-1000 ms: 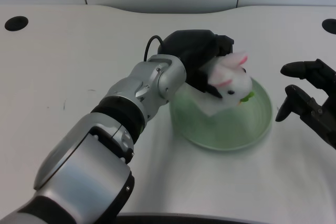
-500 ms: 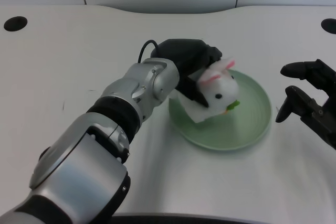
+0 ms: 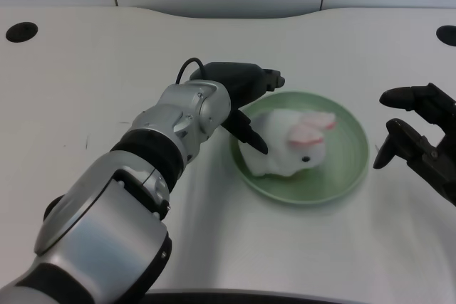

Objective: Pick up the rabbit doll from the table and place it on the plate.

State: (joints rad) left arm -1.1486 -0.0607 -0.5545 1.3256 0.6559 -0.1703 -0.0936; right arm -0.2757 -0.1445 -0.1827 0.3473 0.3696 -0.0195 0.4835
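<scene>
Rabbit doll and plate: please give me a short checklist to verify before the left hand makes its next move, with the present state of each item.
1. Rabbit doll lies on the green plate: ok.
2. Doll lies fully inside the plate's rim: ok on the sides that show; the left edge is partly hidden by a finger.
3. Left hand holds nothing, fingers apart: ok.
4. Fingers apart from the doll: cannot tell; one dark finger overlaps the doll's left side.
5. Right hand away from the plate: ok.
</scene>
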